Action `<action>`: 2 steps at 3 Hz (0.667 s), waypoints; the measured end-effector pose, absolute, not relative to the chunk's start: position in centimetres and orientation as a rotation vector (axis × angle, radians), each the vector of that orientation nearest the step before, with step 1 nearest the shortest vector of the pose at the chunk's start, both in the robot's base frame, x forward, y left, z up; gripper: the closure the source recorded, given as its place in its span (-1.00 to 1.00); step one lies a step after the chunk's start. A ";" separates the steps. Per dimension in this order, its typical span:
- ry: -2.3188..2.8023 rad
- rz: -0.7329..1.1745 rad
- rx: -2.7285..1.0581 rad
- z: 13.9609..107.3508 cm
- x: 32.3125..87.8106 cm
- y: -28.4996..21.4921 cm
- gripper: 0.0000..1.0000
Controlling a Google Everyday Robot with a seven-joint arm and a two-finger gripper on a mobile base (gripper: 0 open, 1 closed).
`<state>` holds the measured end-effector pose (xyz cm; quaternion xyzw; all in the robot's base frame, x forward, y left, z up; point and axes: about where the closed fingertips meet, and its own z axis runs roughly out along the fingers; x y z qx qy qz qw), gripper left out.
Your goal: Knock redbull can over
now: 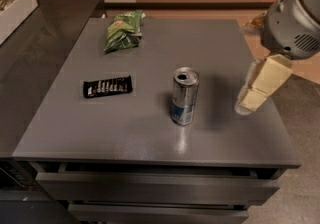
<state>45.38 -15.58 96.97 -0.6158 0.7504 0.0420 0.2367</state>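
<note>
The redbull can [185, 96] stands upright near the middle of the grey table [150, 133]. It has a silver upper part, a blue lower part and a dark drinking hole in its top. My gripper [248, 103] hangs from the grey arm [295, 18] at the right, cream-coloured and pointing down. It is just above the table's right side, to the right of the can and apart from it, at about the can's height.
A flat black snack bar [107, 86] lies left of the can. A green crinkled bag [122, 30] lies at the far left of the table. A dark counter [35, 58] adjoins on the left, with a white box [15, 5] on it. Drawers [150, 188] sit below the table's front edge.
</note>
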 end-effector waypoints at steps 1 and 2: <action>2.024 0.202 -1.658 95.2 46.0 -13.7 -1.00; 1.982 0.288 -1.643 93.5 46.3 -11.9 -1.00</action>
